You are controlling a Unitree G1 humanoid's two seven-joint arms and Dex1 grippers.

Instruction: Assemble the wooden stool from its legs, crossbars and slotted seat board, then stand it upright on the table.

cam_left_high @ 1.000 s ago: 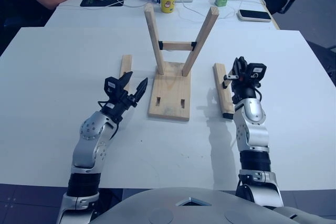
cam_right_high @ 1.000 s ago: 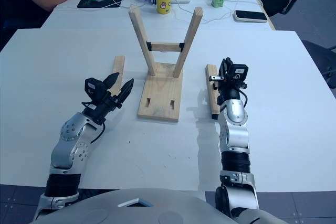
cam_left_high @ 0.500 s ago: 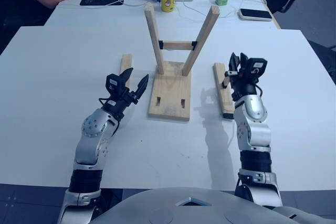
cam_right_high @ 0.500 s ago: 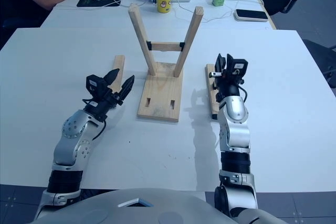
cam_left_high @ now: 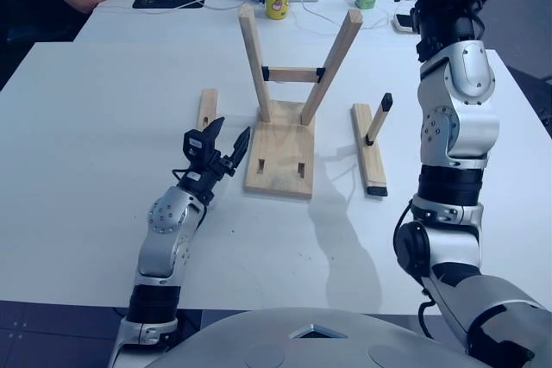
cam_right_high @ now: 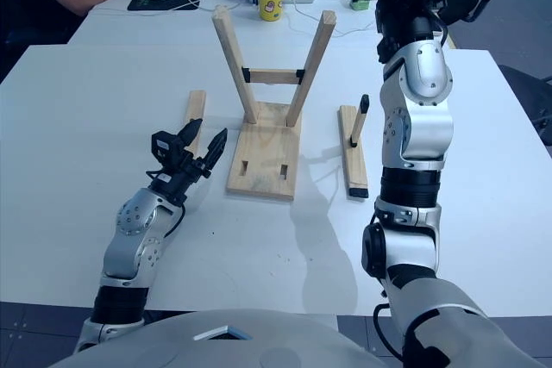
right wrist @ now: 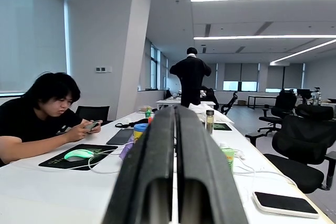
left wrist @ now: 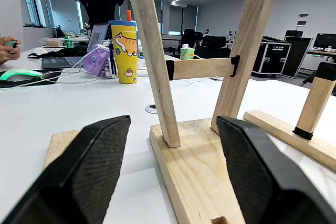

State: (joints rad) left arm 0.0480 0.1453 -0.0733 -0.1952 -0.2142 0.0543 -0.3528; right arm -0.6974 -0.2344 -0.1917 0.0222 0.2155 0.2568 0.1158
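White table (cam_left_high: 103,109) holds the seat board (cam_left_high: 280,161), two legs (cam_left_high: 256,58) standing; left gripper (cam_left_high: 226,137) spread wide beside it, right gripper (right wrist: 175,114) held high, fingers pressed together; cluttered desk (cam_left_high: 129,19) behind.

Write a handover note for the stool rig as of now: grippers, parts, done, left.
Left gripper: open, empty, low over the table just left of the seat board.
Right gripper: fingers shut, empty, raised high on the right.
Parts: board lies flat; two legs stand in its far slots, joined by a crossbar. Third leg lies flat left of the board. Fourth leg lies flat on its right, a short crossbar sticking up from it.
Done: one leg pair seated.
Left: join the loose legs, seat them in the two near slots, stand the stool upright.
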